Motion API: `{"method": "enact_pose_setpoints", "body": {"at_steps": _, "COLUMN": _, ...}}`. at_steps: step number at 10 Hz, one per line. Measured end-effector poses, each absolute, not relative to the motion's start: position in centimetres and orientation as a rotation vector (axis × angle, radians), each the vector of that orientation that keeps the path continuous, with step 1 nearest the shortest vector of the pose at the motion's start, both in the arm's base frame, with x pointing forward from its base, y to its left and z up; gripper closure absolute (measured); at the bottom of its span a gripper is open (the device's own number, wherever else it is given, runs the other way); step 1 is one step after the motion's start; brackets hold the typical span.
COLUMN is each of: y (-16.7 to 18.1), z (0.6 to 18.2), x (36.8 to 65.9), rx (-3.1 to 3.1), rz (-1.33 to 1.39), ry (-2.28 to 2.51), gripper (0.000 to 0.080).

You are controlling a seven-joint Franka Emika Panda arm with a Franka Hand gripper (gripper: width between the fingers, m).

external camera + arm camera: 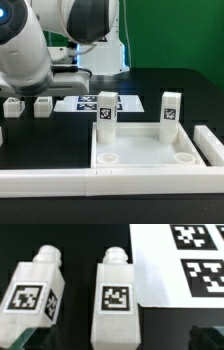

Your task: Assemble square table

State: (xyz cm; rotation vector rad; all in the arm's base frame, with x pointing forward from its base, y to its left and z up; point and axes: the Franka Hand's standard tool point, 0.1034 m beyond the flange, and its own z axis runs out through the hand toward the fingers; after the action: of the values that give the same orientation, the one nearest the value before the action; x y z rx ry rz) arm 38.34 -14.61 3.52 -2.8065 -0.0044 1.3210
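The square tabletop slab [140, 150] lies at the front with raised rims and round corner sockets. Two white tagged legs stand upright in its far corners, one on the exterior view's left [107, 112] and one on its right [170, 109]. Two more tagged legs lie on the black table at the exterior view's left [13, 107] [42, 104]. In the wrist view they lie side by side [33, 294] [116, 297]. My gripper [118, 340] is open, its fingers [30, 339] on either side of the second leg, apart from it. The arm hides my fingers in the exterior view.
The marker board [84, 102] [185, 263] lies right beside the loose legs. The long white L-shaped border wall [100, 182] runs along the front and up the exterior view's right. The arm's bulk [40, 45] hangs over the table's left part.
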Motion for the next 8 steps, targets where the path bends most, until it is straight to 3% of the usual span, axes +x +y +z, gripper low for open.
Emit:
{"method": "enact_pose_setpoints", "body": {"at_steps": 4, "y": -14.5, "z": 3.2, "x": 38.1, "rx": -2.805, "rz": 1.328, "ry": -0.006, "gripper": 0.0150}}
{"method": "enact_pose_setpoints", "body": {"at_steps": 8, "y": -13.9, "z": 1.0, "x": 35.5, "rx": -2.775, "rz": 1.383, "ry": -0.019, "gripper": 0.0150}}
